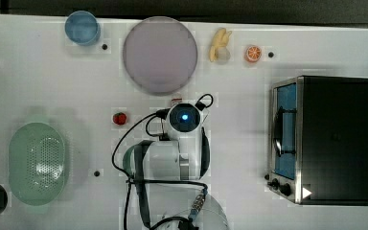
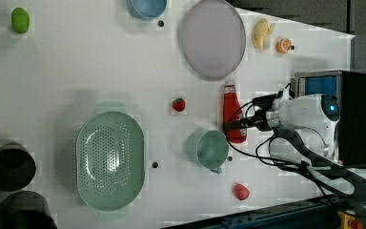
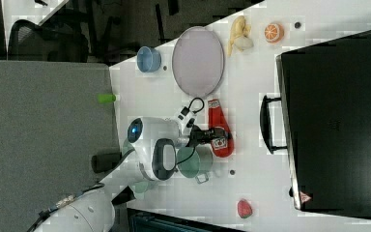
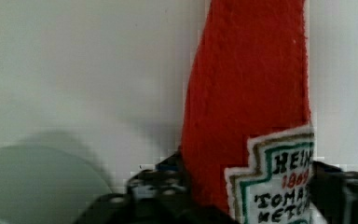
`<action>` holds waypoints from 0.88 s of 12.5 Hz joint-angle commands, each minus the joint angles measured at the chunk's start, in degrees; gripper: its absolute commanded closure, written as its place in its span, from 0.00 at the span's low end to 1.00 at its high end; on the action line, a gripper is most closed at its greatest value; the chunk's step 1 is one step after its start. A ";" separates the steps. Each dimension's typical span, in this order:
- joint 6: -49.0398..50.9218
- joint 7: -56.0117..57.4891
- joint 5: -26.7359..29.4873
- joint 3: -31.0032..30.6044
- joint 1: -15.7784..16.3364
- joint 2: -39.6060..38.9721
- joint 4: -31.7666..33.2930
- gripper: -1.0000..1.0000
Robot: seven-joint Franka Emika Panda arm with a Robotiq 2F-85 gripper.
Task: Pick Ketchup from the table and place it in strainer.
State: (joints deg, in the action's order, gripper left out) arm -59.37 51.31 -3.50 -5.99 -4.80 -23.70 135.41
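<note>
Wrist view: your fingers (image 4: 158, 184) sit either side of the ketchup (image 4: 247, 93), close against its labelled body.
Grip: you cannot tell yet whether it is clamped.
Ketchup: lying on the table (image 2: 76, 71), beside the mug (image 2: 208, 149), under your gripper (image 2: 234, 125).
Strainer (image 2: 109, 160): empty, well apart.
Done: reach to the bottle.
Left: secure grip, lift, carry, drop in.

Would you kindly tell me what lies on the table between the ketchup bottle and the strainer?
In the left view, a teal-green mug and a small strawberry lie between the ketchup bottle and the strainer.
</note>
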 commanded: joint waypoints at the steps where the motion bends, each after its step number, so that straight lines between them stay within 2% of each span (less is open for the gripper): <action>1: -0.18 1.60 0.62 0.63 -0.27 2.41 -1.02 0.38; 3: 0.54 1.56 0.68 0.75 -0.50 5.54 -1.77 0.38; 5: 5.21 0.85 0.91 0.98 -0.56 11.98 -2.05 0.38; 8: 21.50 0.09 0.91 -0.19 -0.06 23.59 -5.55 0.38; 11: 33.50 -5.01 1.65 -3.77 1.09 29.42 -11.09 0.38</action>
State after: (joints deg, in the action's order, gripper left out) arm -27.95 49.91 -2.93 -7.62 -6.21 6.57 126.01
